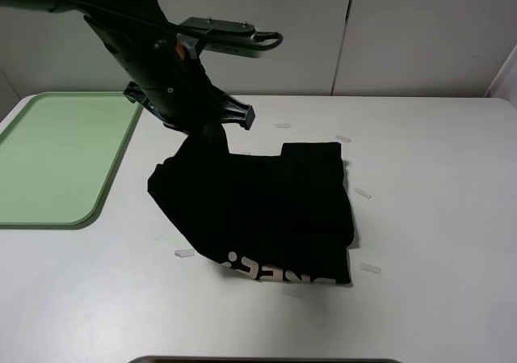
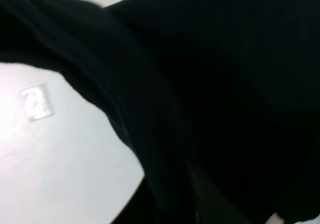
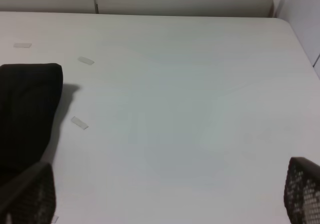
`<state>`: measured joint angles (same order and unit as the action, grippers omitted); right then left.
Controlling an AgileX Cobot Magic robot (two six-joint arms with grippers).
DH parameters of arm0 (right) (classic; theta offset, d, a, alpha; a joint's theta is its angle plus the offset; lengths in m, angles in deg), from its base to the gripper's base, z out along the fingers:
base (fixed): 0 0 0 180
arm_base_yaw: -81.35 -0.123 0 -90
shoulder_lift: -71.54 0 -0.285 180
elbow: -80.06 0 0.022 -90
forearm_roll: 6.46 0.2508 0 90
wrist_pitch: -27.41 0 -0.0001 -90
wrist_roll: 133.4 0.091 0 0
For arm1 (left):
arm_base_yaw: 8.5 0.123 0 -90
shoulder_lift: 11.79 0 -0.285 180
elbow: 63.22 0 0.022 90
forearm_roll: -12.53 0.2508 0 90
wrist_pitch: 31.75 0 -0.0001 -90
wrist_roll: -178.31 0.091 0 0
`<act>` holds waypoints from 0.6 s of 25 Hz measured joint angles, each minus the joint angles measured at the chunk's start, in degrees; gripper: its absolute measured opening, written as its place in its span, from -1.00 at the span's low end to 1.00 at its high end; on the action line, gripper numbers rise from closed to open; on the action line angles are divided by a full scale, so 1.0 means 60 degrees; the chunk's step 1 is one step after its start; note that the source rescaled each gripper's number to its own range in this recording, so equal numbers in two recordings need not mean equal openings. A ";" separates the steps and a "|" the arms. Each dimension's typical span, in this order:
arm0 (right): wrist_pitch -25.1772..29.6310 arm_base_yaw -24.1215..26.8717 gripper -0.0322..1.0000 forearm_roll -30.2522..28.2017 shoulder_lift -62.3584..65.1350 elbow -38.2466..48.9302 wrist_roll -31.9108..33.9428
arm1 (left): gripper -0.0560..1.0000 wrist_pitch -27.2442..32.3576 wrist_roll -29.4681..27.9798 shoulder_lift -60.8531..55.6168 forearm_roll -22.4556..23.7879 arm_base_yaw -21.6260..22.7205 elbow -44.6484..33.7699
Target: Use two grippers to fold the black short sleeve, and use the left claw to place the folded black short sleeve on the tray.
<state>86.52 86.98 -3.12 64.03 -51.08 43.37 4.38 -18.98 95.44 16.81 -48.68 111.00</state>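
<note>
Gripping folded black shirt point(image 1: 266, 205) corner, left gripper point(image 1: 212, 130) lifts it beside tray point(image 1: 56, 153); right gripper point(image 3: 165, 196) spread wide.

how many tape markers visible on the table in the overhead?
7 tape markers: three behind the black T-shirt at and, two on its right at and, near-left, front. The shirt may hide others.

A white table point(image 1: 436, 217) fills most of the overhead view, its surface smooth and evenly lit; small clear tape strips point(image 1: 361, 193) dot the middle; behind the far edge stands a pale wall of panels point(image 1: 266, 31) with a thin dark vertical seam point(image 1: 345, 31).
</note>
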 joint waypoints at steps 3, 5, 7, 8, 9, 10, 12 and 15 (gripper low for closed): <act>0.0000 0.0000 1.00 0.0000 0.0000 0.0000 0.0000 | -0.89 -0.0035 -0.0152 0.0401 0.0000 -0.0405 0.0440; 0.0000 0.0000 1.00 0.0000 0.0000 0.0000 0.0000 | -0.89 -0.0076 -0.0185 0.0693 0.0000 -0.0612 0.0736; 0.0000 0.0000 1.00 0.0000 0.0000 0.0000 0.0000 | -0.89 -0.0129 -0.0215 0.1028 -0.0141 -0.0817 0.1112; 0.0000 0.0000 1.00 0.0000 0.0000 0.0000 0.0000 | -0.89 -0.0167 -0.0215 0.1161 -0.0228 -0.0891 0.1255; 0.0000 0.0000 1.00 0.0000 0.0000 0.0000 0.0000 | -0.89 -0.0212 -0.0215 0.1321 -0.0346 -0.0967 0.1415; 0.0000 0.0000 1.00 0.0000 0.0000 0.0000 0.0000 | -0.89 -0.0243 -0.0215 0.1489 -0.0440 -0.1047 0.1564; 0.0000 0.0000 1.00 0.0000 0.0000 0.0000 0.0000 | -0.89 -0.0310 -0.0215 0.1828 -0.0621 -0.1195 0.1821; 0.0000 0.0000 1.00 0.0000 0.0000 0.0000 0.0000 | -0.89 -0.0543 -0.0215 0.2277 -0.0812 -0.1404 0.2070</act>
<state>86.52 86.98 -3.12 64.03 -51.08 43.37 1.12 -20.27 109.10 11.94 -57.10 123.42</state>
